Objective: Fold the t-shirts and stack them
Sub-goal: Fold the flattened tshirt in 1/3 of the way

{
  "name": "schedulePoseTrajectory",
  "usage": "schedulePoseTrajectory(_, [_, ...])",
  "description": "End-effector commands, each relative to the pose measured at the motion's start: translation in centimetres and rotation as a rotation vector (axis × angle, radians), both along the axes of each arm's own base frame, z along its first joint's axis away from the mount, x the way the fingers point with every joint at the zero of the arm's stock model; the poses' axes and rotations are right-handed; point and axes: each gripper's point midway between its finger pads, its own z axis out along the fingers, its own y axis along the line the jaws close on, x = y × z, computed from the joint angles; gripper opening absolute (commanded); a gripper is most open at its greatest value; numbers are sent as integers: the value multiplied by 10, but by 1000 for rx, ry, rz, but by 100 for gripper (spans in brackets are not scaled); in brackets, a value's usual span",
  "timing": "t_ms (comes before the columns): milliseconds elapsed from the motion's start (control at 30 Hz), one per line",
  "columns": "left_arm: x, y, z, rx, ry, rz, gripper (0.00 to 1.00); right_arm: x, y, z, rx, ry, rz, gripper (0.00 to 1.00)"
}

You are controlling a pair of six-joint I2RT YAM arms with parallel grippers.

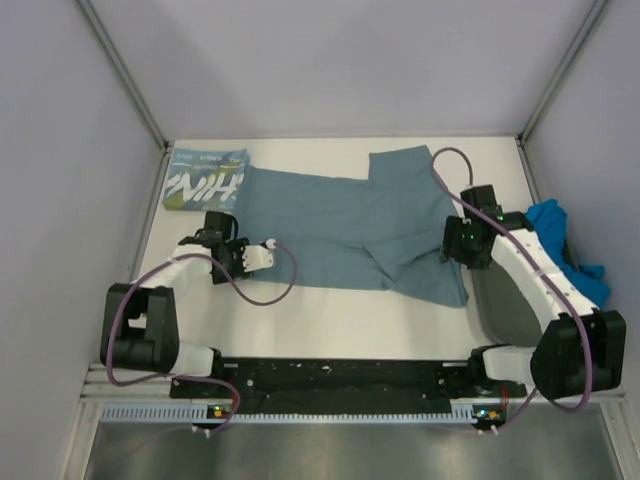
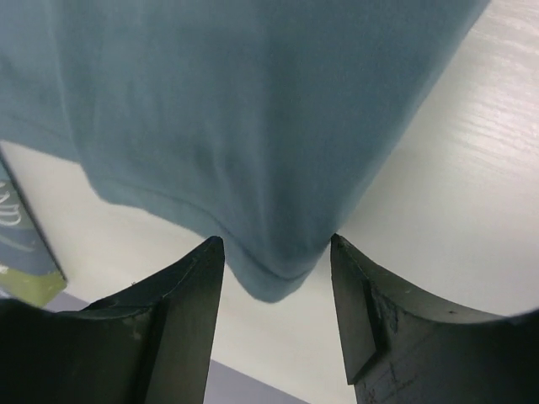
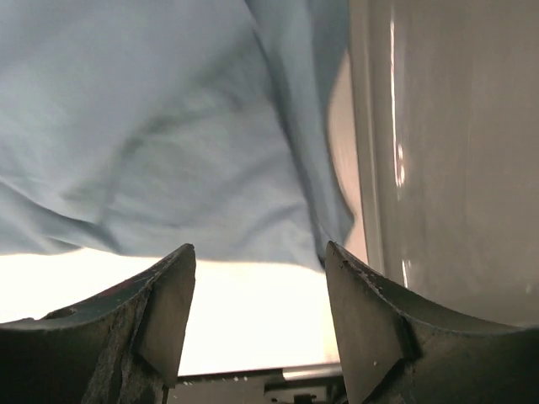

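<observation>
A plain slate-teal t-shirt lies spread over the middle of the table, with one sleeve folded across its right part. At the back left lies the folded teal NIH t-shirt. A bright blue t-shirt is bunched at the right edge. My left gripper is at the slate shirt's left edge. It stands open, and a rounded corner of that cloth hangs loose between the fingertips. My right gripper is open at the shirt's right edge, with cloth just beyond its tips and nothing held.
A dark grey-green tray sits on the right under my right arm, and its wall fills the right of the right wrist view. The NIH shirt's edge shows at the left of the left wrist view. White walls enclose the table.
</observation>
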Motion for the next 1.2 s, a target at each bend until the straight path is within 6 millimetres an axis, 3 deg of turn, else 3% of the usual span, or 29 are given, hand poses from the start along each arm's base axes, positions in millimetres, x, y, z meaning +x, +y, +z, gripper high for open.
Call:
schedulePoseTrajectory(0, [18,-4,-13,-9,5,-16,57,-55,-8,-36,2,136,-107,63])
schedulePoseTrajectory(100, [20,3,-22,14,16,23,46,-64,-6,-55,13,176,-135,64])
schedulePoseTrajectory(133, [20,4,-22,17,18,35,31,-64,-5,-62,14,194,-144,64])
schedulePoseTrajectory(233, [17,5,-20,10,6,56,0,-64,-12,-79,-27,223,-177,68])
schedulePoseTrajectory(300, [14,5,-17,7,-12,61,0,-62,-17,-88,-59,243,-183,68])
schedulePoseTrajectory(367, [7,6,-15,8,-9,59,0,-60,-8,-99,-16,262,-158,60])
schedulePoseTrajectory(467, [-2,16,-6,48,-6,95,0,-64,12,-113,95,292,-123,27])
schedulePoseTrajectory(533, [-10,22,-1,65,1,114,0,-72,8,-116,78,309,-130,6])
schedulePoseTrajectory(567, [-15,25,2,76,2,120,0,-73,5,-113,64,305,-134,0])
schedulePoseTrajectory(733, [-49,43,16,152,14,101,0,-81,0,-80,55,258,-145,0])
schedulePoseTrajectory(900, [-94,68,17,270,141,133,0,-111,-2,-56,31,408,-95,0])
schedulePoseTrajectory(967, [-106,70,17,276,183,133,0,-125,-7,-52,-8,498,-72,0])
schedulePoseTrajectory(1167, [-126,64,23,241,262,129,0,-135,-11,-44,-42,533,-98,0])
